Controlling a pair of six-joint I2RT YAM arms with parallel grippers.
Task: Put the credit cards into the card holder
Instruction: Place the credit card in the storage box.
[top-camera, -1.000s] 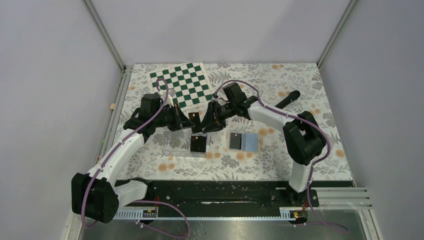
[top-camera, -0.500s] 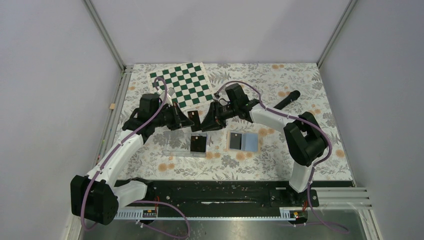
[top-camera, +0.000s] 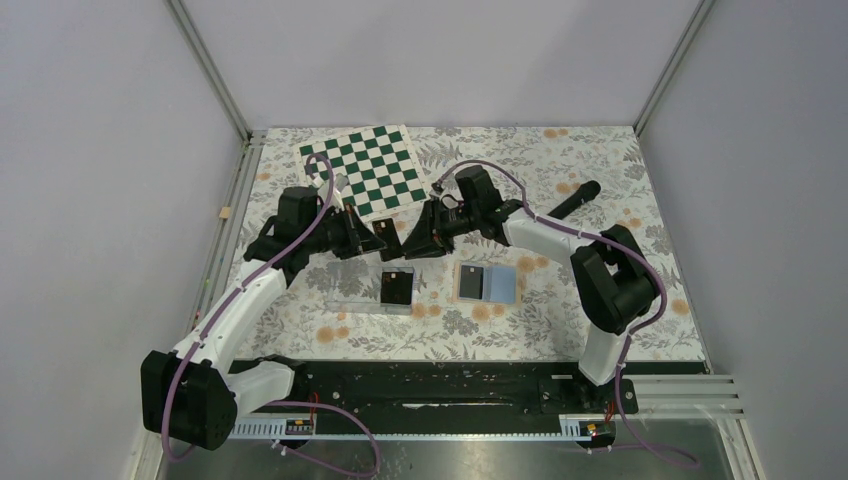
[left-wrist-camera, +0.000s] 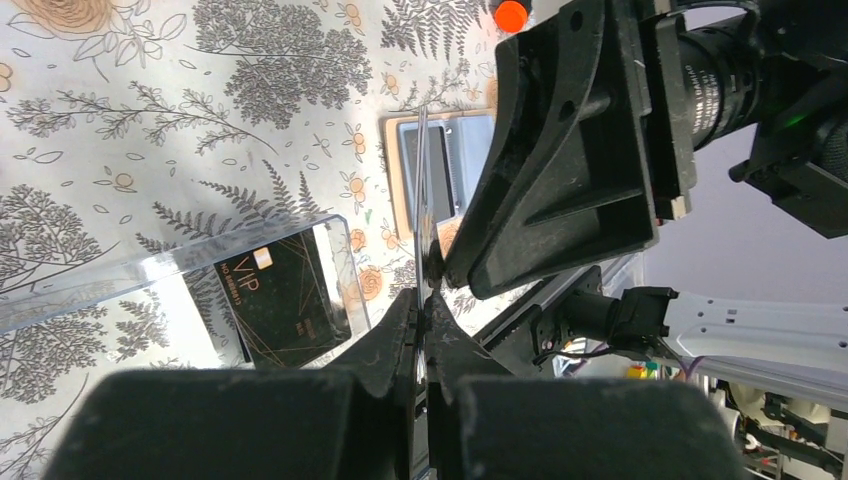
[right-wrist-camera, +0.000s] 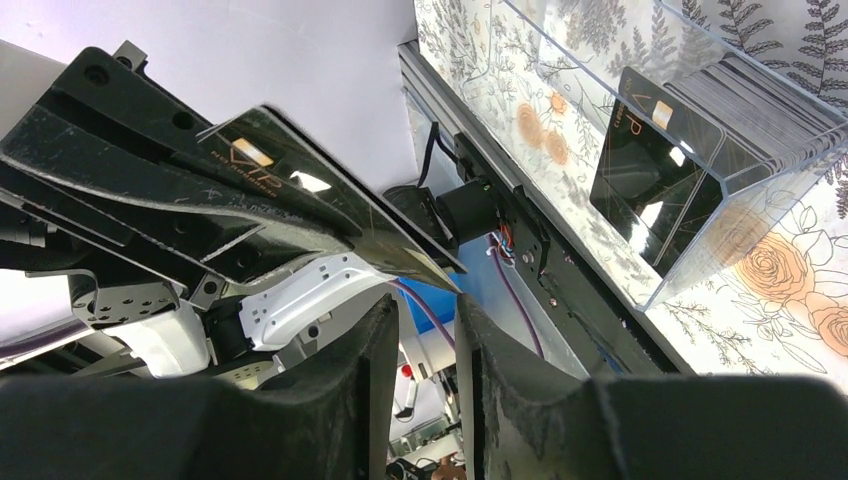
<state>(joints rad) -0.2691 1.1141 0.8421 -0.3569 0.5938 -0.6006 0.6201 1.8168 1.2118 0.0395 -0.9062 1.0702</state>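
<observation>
My left claw (left-wrist-camera: 424, 300) pinches 1 thin black rectangular credit card (right-wrist-camera: 300, 175); my narrowly parted right claw (right-wrist-camera: 428, 325) should close squarely before release.

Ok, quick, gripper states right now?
Left gripper: closed, holding a credit card.
Right gripper: open, fingers apart by that card, not gripping.

A floral cloth (top-camera: 520, 330) covers the table, and on it a green and white chessboard (top-camera: 365, 170) lies flat at about 11 o'clock, turned a little askew. A black microphone (top-camera: 572, 200) lies at about 2 o'clock, well apart from the board. A clear plastic tray (top-camera: 350, 285) stands near the centre, towards 7 o'clock, and a small pale block (top-camera: 224, 212) sits on the rail at 9 o'clock.
</observation>
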